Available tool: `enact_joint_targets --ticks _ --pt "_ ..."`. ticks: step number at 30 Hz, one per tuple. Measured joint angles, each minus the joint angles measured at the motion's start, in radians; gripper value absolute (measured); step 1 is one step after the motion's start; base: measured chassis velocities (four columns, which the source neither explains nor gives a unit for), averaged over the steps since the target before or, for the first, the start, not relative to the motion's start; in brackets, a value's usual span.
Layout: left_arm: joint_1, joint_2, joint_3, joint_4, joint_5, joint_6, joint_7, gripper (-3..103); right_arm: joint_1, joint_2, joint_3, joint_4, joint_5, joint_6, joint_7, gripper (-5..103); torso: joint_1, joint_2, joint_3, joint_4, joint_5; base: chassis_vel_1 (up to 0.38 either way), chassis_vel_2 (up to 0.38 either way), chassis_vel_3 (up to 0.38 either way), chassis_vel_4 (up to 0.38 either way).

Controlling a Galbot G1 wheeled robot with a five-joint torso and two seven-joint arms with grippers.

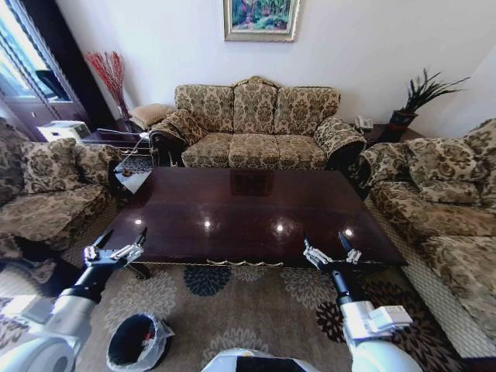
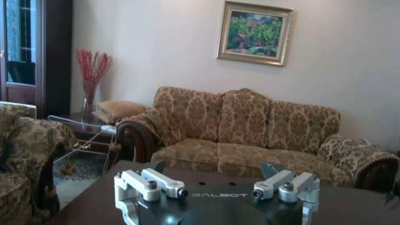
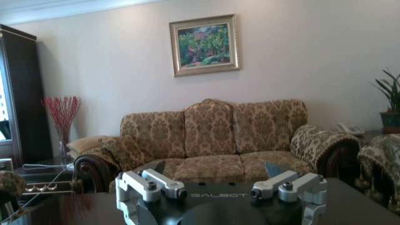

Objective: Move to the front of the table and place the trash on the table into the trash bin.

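Nearest the head camera, on the patterned carpet [image 1: 232, 306] at the robot's left, stands the trash bin [image 1: 133, 341], a round black bin with a pale plastic liner folded over its rim. It sits near and a little to the right of the left arm, well below the left gripper [image 1: 120, 239], which is raised at the near left corner of the table [image 1: 248, 213] with its dark fingertips spread wide and holding nothing. At the near right corner of the table the right gripper [image 1: 325, 242] is likewise lifted, its fingers parted wide and empty. Both claws hover just at the near edge of the dark glossy tabletop, well apart from each other. From the head camera the polished top shows reflections of ceiling lights and no litter that can be made out. Each wrist camera looks across the tabletop, the left gripper [image 2: 212, 168] and the right gripper [image 3: 216, 168] both open in the foreground. Beyond the far edge stands a floral sofa [image 1: 256, 128] under a framed painting [image 1: 261, 17].
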Motion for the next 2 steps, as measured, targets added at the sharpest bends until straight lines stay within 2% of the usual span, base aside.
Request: enact_joint_targets --ticks 2 --pt "0.0 0.0 0.0 0.0 0.0 0.0 0.0 100 0.0 0.0 0.0 0.0 0.0 0.0 0.0 100 0.0 0.0 0.0 0.0 0.0 0.0 0.0 0.0 0.0"
